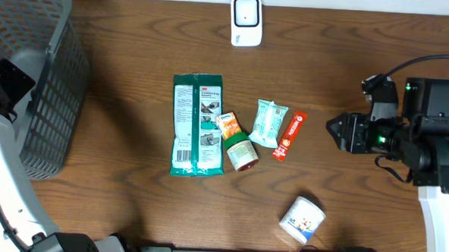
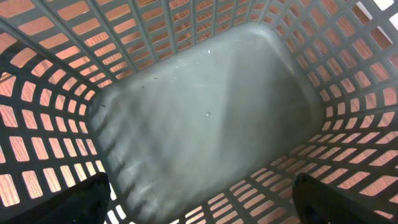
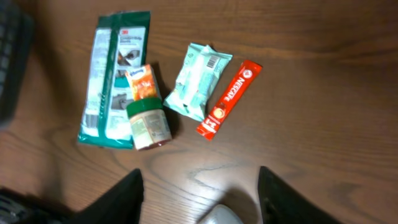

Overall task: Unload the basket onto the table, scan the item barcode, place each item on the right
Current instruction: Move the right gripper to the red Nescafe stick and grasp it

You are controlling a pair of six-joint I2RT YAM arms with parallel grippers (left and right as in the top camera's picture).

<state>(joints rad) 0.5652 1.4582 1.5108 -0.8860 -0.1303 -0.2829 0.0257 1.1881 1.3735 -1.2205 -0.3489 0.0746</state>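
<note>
Near edge, right of centre: a white round tub (image 1: 303,219) lies alone on the wooden table (image 1: 116,182), well apart from the other goods.

Mid-table, a loose cluster. The green 3M pack (image 1: 198,125) lies flat with its long side running near to far and a barcode at its near left corner. A green-lidded jar (image 1: 241,153) lies on its side against the pack's near right edge, lid pointing far. A small orange packet (image 1: 228,124) sits just beyond the lid and overlaps the pack. To the right is a mint-green packet (image 1: 269,123) with a barcode at its far end. Just beside that is a red Nescafé stick (image 1: 290,136), tilted. Every item rests on the table; none is lifted.

Right gripper (image 1: 336,132) hovers right of the stick at about the same depth. Its fingers are partly spread and hold nothing (the wrist view looks down on the cluster between them).

Left side, mid to far: a grey plastic basket (image 1: 55,88). Left gripper (image 2: 199,180) hangs over the basket's bare floor, fingers spread wide, empty.

Far edge, centre: the white barcode scanner (image 1: 246,20) stands well beyond the cluster, nothing near it.
</note>
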